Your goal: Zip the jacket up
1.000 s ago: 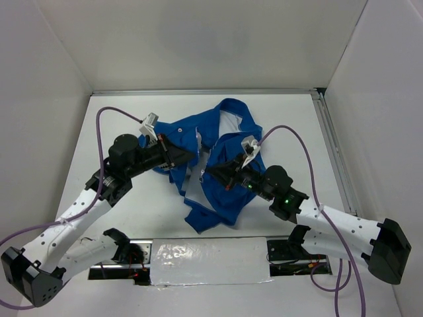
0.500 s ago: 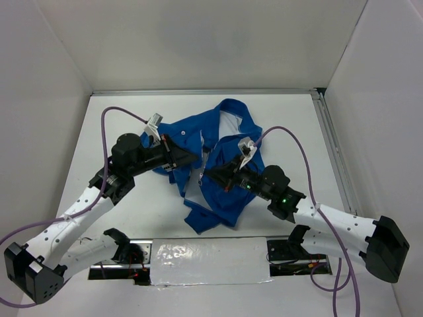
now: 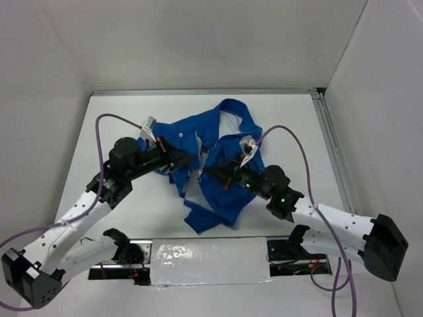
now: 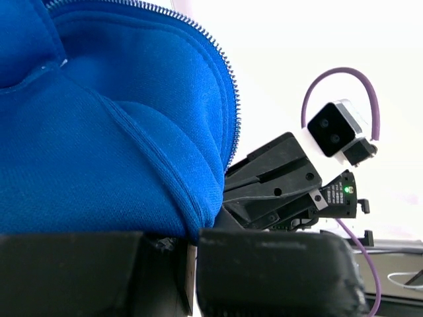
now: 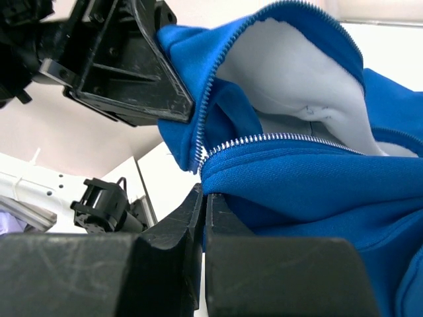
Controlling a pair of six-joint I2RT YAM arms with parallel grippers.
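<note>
The blue jacket (image 3: 225,142) lies crumpled in the middle of the table, front open, white lining (image 3: 230,122) showing near the collar. My left gripper (image 3: 188,158) is shut on the hem of one front edge (image 4: 198,218), with zipper teeth (image 4: 230,92) running up that edge. My right gripper (image 3: 210,173) is shut on the other front edge, just below the bottom end of its zipper teeth (image 5: 201,155). The two grippers face each other a short way apart. In the right wrist view the left gripper (image 5: 125,66) shows above the right gripper (image 5: 203,198).
White walls stand on three sides of the white table (image 3: 132,218). A metal rail (image 3: 334,152) runs along the right edge. A taped strip (image 3: 208,261) lies between the arm bases at the near edge. Purple cables (image 3: 297,148) loop above both arms.
Both arms have shifted only slightly; the right arm has edged a little left. Both grippers keep their hold on the jacket's front edges.
</note>
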